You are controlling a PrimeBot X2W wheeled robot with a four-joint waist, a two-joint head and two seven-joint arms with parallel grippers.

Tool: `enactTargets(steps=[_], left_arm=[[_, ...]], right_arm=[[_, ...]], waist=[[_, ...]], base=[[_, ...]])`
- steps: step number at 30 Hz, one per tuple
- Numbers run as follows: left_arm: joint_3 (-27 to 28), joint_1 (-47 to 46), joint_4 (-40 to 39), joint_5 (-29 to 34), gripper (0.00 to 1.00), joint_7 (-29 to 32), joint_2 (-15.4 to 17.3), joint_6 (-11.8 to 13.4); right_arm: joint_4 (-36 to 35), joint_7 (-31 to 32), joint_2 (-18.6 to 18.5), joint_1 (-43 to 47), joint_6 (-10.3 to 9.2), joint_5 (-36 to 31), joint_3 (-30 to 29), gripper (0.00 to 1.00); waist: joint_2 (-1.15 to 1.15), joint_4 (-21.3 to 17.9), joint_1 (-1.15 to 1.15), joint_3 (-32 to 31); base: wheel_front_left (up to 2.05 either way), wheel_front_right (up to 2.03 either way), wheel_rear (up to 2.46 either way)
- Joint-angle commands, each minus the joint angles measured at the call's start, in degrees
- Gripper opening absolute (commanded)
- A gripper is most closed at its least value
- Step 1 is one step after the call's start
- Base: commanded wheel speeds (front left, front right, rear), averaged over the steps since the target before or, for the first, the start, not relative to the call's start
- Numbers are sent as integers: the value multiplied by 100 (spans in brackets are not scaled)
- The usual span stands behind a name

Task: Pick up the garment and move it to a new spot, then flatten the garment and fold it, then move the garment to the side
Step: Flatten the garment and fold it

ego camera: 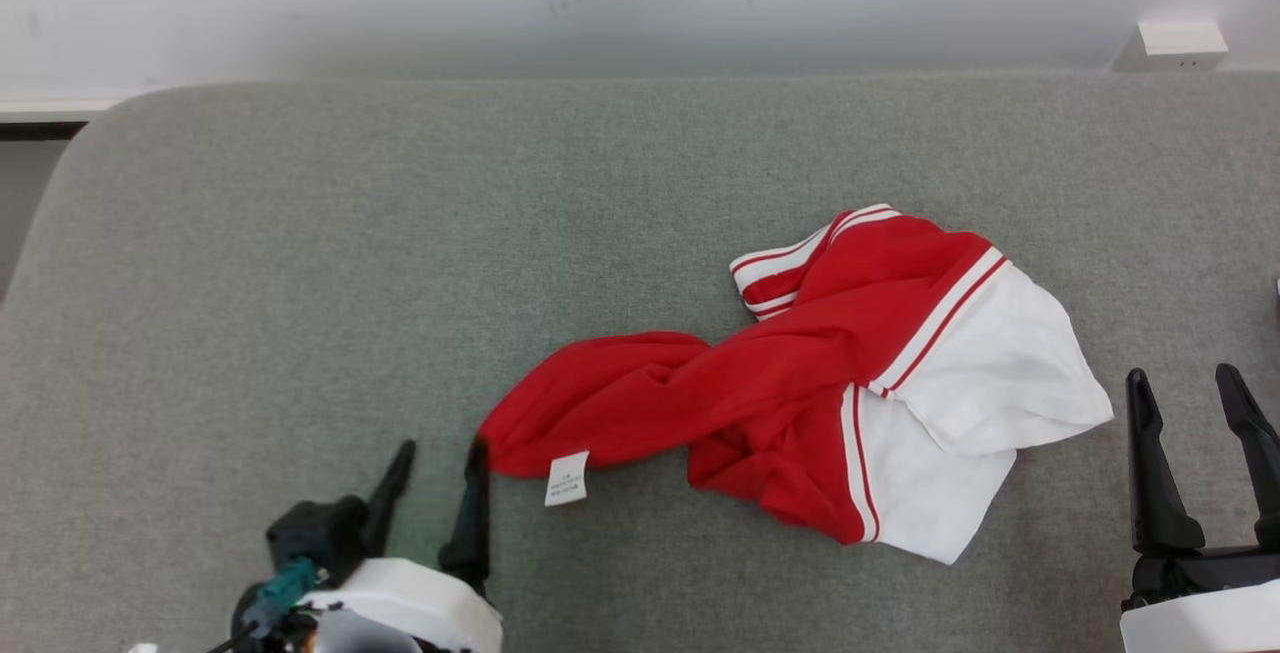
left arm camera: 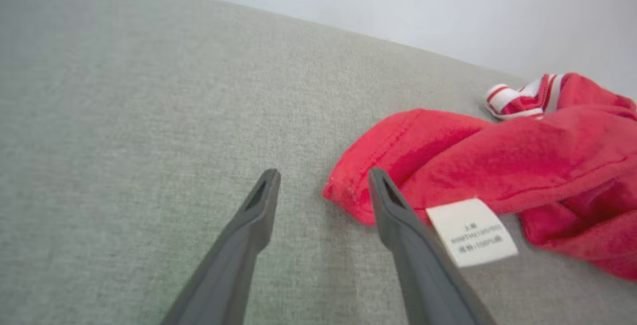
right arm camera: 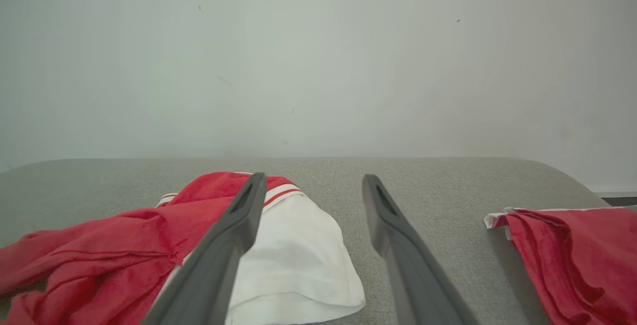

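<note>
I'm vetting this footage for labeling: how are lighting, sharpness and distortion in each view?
Head view: soft, even light, sharp, a thin shadow under the garment. Left wrist view: the wide lens bows the cushion, and the label is too blurred to read. Right wrist view: flat light, hazy wall, right claw soft near the bottom edge.

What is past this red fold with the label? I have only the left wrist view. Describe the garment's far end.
Observer: The garment is half white. The end away from your fingers is white cloth edged with red and white stripes.
Operator: Now place the right gripper for me.
Observer: The right gripper stands open over the grey cushion, just right of that white end and apart from it.
</note>
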Motion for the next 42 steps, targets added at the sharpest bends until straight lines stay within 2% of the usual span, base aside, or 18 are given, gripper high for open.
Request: enactTargets(steps=[1, 6, 11, 14, 27, 30, 33, 38, 42], left_arm=[[109, 24, -84, 88, 100, -125, 20, 64], [400, -87, -633, 616, 100, -330, 263, 226], [603, 43, -1178, 996, 100, -340, 598, 286], [602, 210, -1399, 1023, 100, -322, 718, 286], [525, 325, -1668, 993, 100, -99, 801, 379], [442, 78, -1685, 1046, 100, -13, 818, 284], [218, -314, -1548, 1036, 100, 236, 725, 48], [-233, -789, -650, 812, 100, 925, 541, -450], [-407, -915, 61, 622, 100, 1228, 394, -666]], right_arm=[[-42, 31, -14, 72, -13, -66, -21, 100], [-194, 142, -41, 151, -13, -108, 6, 100], [-344, 256, -38, 243, -13, -107, 43, 100], [-422, 333, -23, 287, -13, -121, 91, 100], [-402, 310, -47, 225, -13, -39, 125, 100], [-427, 304, -42, 206, -13, -39, 88, 100], [-431, 309, -37, 177, -13, -27, 52, 100], [-385, 294, -16, 106, -13, -28, 161, 100], [-303, 257, 2, 77, -13, 26, 155, 100]], waist=[[0, 33, 0, -62], [0, 109, 0, -196], [0, 150, 0, -287], [0, 143, 0, -344], [0, 135, 0, -331], [0, 165, 0, -273], [0, 210, 0, -184], [0, 125, 0, -76], [0, 40, 0, -13]], base=[[0, 0, 0], [0, 0, 0], [0, 0, 0], [0, 0, 0], [0, 0, 0], [0, 0, 0], [0, 0, 0], [0, 0, 0], [0, 0, 0]])
